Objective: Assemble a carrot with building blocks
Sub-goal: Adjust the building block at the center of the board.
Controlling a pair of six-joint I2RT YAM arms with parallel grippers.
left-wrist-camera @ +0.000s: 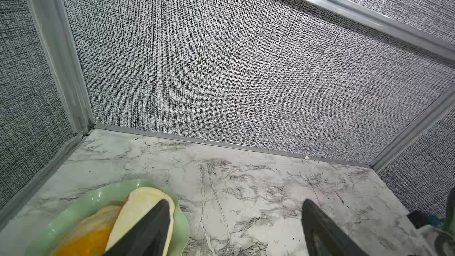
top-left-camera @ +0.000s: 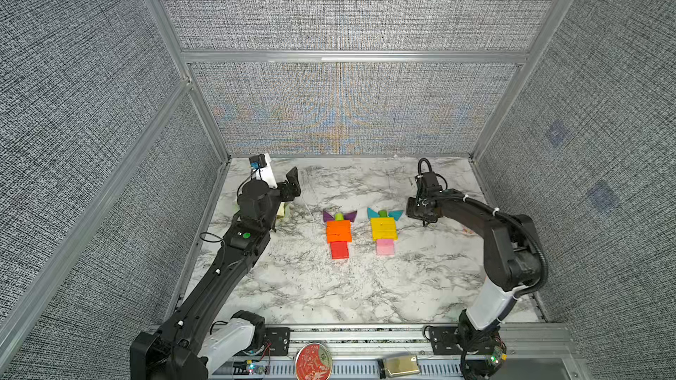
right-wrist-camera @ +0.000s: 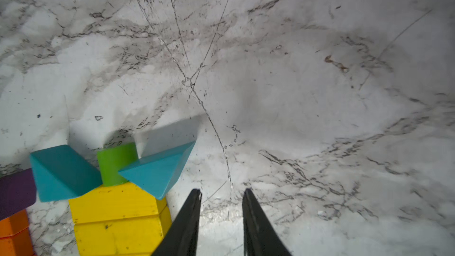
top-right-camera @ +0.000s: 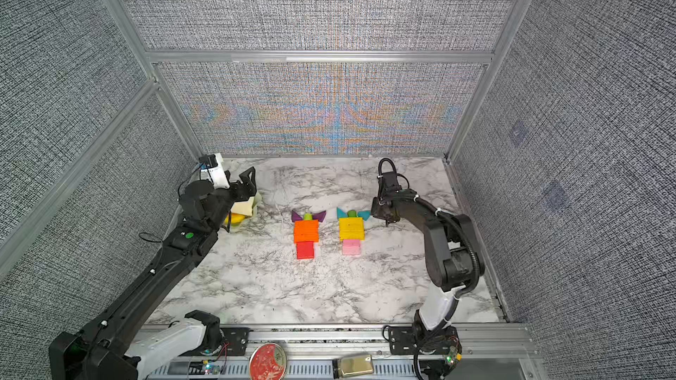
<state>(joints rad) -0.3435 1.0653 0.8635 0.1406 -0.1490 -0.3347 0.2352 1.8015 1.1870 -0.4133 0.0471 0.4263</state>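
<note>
While the marble table [top-left-camera: 292,286] spreads under everything, I take the yellow bars [top-left-camera: 383,229] near its middle as my mark. My left gripper [left-wrist-camera: 235,203] hangs well off to their left, by the pale green plate [left-wrist-camera: 98,193] and its bread slice [left-wrist-camera: 142,208], jaws spread wide and holding nothing. My right gripper [right-wrist-camera: 222,190] sits just to their right, tips pointing at bare marble, jaws only a narrow gap apart with nothing between them. Just left of the yellow bars lie the orange bars [top-left-camera: 338,232], a red bar [top-left-camera: 340,250] touching their near end and purple triangles [top-left-camera: 328,216] flanking a second green stub [top-left-camera: 339,216] at their far end. A pink bar [top-left-camera: 385,247] touches the yellow bars' near end. At their far end, teal triangles [right-wrist-camera: 157,171] flank a green stub [right-wrist-camera: 115,163].
</note>
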